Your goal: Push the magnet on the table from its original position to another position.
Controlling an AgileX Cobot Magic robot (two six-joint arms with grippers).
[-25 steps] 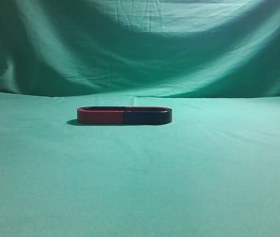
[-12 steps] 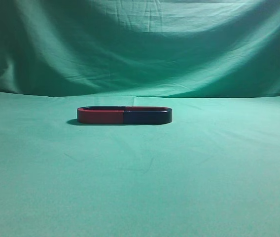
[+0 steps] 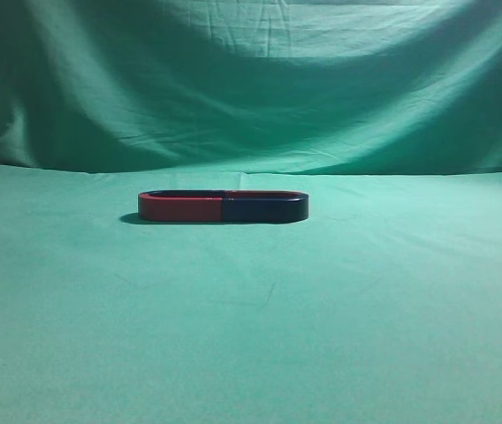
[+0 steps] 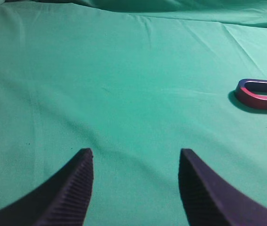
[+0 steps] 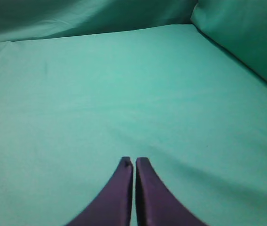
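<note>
The magnet [image 3: 223, 207], a flat elongated loop, half red, half dark blue, lies on the green cloth.

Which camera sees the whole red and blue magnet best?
The exterior view: the magnet lies there whole, red half left, blue half right, nothing covering it. The left wrist view catches only its red end at the right edge, and the right wrist view shows none of it.

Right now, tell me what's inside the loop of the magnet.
Left wrist view shows only green cloth inside the magnet at its red end. The rest runs out of frame; from the exterior view the near wall hides the inside.
</note>
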